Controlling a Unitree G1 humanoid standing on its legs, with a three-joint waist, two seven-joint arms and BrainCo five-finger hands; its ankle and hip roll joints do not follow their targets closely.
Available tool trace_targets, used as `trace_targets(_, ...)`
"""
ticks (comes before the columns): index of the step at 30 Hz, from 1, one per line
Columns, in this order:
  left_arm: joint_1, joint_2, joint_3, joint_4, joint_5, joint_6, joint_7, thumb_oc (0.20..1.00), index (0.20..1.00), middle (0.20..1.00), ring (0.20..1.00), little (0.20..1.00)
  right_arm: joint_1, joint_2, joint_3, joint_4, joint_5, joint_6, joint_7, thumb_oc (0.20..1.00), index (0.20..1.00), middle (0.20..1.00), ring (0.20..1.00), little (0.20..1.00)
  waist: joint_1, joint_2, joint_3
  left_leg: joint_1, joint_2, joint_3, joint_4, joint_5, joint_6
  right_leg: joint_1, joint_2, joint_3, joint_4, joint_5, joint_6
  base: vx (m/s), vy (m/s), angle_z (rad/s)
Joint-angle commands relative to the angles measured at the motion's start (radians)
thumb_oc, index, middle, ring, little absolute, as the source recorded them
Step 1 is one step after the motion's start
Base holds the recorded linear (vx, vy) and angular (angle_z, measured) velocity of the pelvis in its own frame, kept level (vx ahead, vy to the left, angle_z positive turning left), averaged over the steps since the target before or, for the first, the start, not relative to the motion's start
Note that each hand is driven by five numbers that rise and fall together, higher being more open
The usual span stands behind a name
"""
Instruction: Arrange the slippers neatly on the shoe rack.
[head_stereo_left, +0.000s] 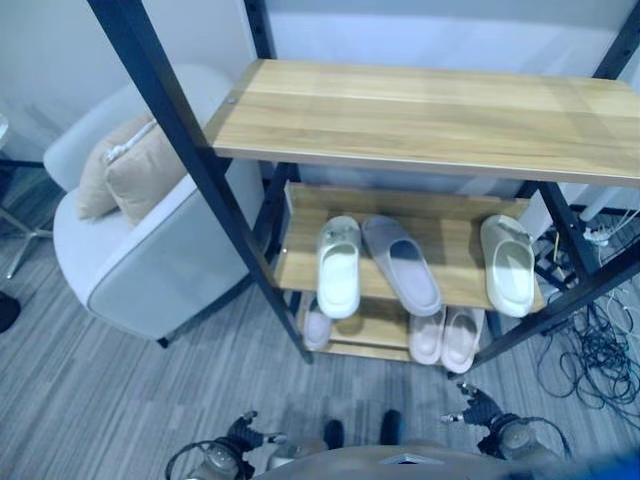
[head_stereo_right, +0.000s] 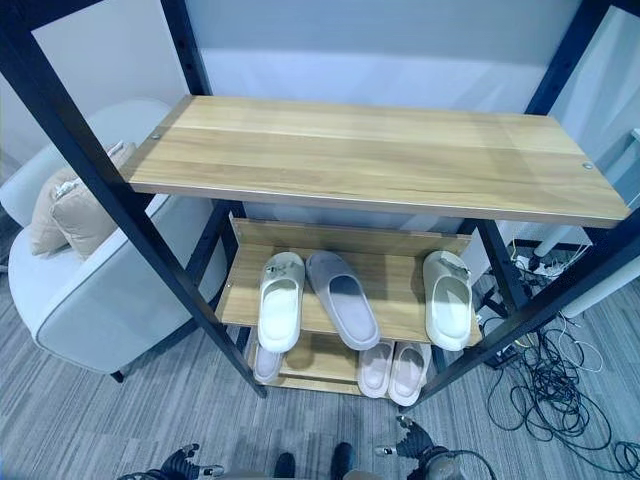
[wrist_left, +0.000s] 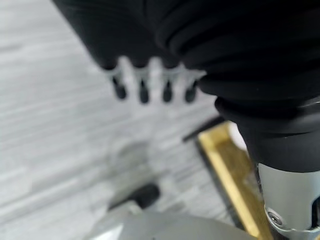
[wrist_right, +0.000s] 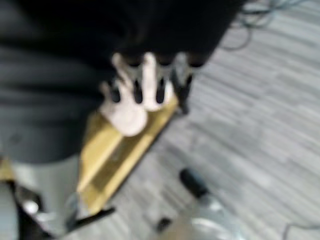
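Both hands hang low and empty, the left hand (head_stereo_left: 243, 434) and the right hand (head_stereo_left: 480, 405) with fingers relaxed, because the slippers (a grey slipper (head_stereo_left: 401, 264) lies slanted) already rest on the shoe rack (head_stereo_left: 420, 120).

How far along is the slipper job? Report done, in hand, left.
Done: every slipper seen sits on the shoe rack; the pink pair lies together. In hand: nothing; left hand and right hand hang open. Left: grey slipper lies slanted between one cream slipper and the other cream slipper; single grey slipper sits apart.
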Motion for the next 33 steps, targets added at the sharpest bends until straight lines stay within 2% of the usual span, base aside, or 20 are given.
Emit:
trace_targets(1, -0.05, -0.016, -0.067, -0.012, 0.047, -0.02, -0.012, 1.0, 1.0, 1.0, 1.0, 1.0, -0.082, -0.056, 0.085, -0.079, -0.026, -0.042, 0.017, 1.0, 1.0, 1.0, 1.0, 1.0, 0.022, 0.018, 0.06, -0.076, 0.098, -0.004, 0.039, 0.004, -0.063, 0.033, -0.063, -0.001, 0.061, -0.125, 0.112, -0.04, -0.002, 0.13)
trace_targets(4, -0.053, -0.008, -0.089, -0.051, 0.072, -0.03, -0.021, 1.0, 1.0, 1.0, 1.0, 1.0, -0.134, -0.074, 0.185, -0.199, -0.053, -0.071, 0.083, 1.0, 1.0, 1.0, 1.0, 1.0, 0.043, 0.027, 0.074, -0.094, 0.096, -0.018, 0.035, 0.012, -0.065, 0.017, -0.065, -0.012, 0.067, -0.129, 0.111, -0.02, -0.009, 0.04)
trace_targets(13, -0.075, -0.011, -0.126, -0.105, 0.08, -0.041, -0.008, 1.0, 1.0, 1.0, 1.0, 1.0, -0.225, -0.105, 0.303, -0.417, -0.062, -0.092, 0.158, 1.0, 1.0, 1.0, 1.0, 1.0, 0.053, 0.047, 0.11, -0.12, 0.1, -0.022, 0.028, 0.027, -0.07, -0.016, -0.068, -0.012, 0.079, -0.131, 0.113, -0.02, 0.008, 0.08)
trace_targets(20, -0.104, -0.024, -0.153, -0.099, 0.087, -0.043, 0.008, 1.0, 1.0, 1.0, 1.0, 1.0, -0.282, -0.125, 0.368, -0.612, 0.056, -0.115, 0.242, 1.0, 1.0, 1.0, 1.0, 1.0, 0.052, 0.052, 0.13, -0.136, 0.103, -0.016, 0.027, 0.033, -0.072, -0.036, -0.069, -0.005, 0.089, -0.13, 0.114, -0.01, 0.005, 0.0)
trace_targets(21, -0.109, -0.027, -0.16, -0.092, 0.092, -0.045, 0.012, 1.0, 1.0, 1.0, 1.0, 1.0, -0.315, -0.142, 0.396, -0.692, 0.063, -0.128, 0.265, 1.0, 1.0, 1.0, 1.0, 1.0, 0.052, 0.052, 0.135, -0.138, 0.104, -0.013, 0.028, 0.032, -0.072, -0.042, -0.069, -0.001, 0.093, -0.131, 0.114, 0.0, 0.0, 0.0)
trace_targets(23, -0.109, -0.029, -0.159, -0.091, 0.093, -0.045, 0.012, 1.0, 1.0, 1.0, 1.0, 1.0, -0.315, -0.145, 0.395, -0.695, 0.065, -0.126, 0.266, 1.0, 1.0, 1.0, 1.0, 1.0, 0.052, 0.053, 0.136, -0.137, 0.104, -0.013, 0.028, 0.032, -0.072, -0.042, -0.069, 0.0, 0.094, -0.132, 0.114, 0.0, 0.003, -0.07)
trace_targets(27, -0.117, -0.036, -0.164, -0.072, 0.089, -0.047, 0.027, 1.0, 1.0, 1.0, 1.0, 1.0, -0.388, -0.184, 0.408, -0.884, 0.116, -0.15, 0.29, 1.0, 1.0, 1.0, 1.0, 1.0, 0.046, 0.049, 0.143, -0.143, 0.11, -0.002, 0.027, 0.034, -0.076, -0.052, -0.069, 0.004, 0.096, -0.128, 0.117, 0.0, 0.003, -0.05)
trace_targets(31, -0.12, -0.046, -0.164, -0.057, 0.076, -0.048, 0.033, 1.0, 1.0, 1.0, 1.0, 1.0, -0.428, -0.196, 0.393, -0.995, 0.155, -0.162, 0.279, 1.0, 1.0, 1.0, 1.0, 1.0, 0.042, 0.044, 0.142, -0.141, 0.113, 0.006, 0.024, 0.033, -0.077, -0.053, -0.069, 0.009, 0.095, -0.126, 0.118, 0.01, 0.004, -0.08)
trace_targets(33, -0.121, -0.054, -0.166, -0.05, 0.067, -0.047, 0.039, 1.0, 1.0, 1.0, 1.0, 1.0, -0.447, -0.201, 0.366, -1.054, 0.132, -0.18, 0.236, 1.0, 1.0, 1.0, 1.0, 1.0, 0.036, 0.041, 0.136, -0.139, 0.114, 0.012, 0.023, 0.031, -0.077, -0.053, -0.067, 0.011, 0.094, -0.126, 0.119, 0.03, 0.003, 0.0)
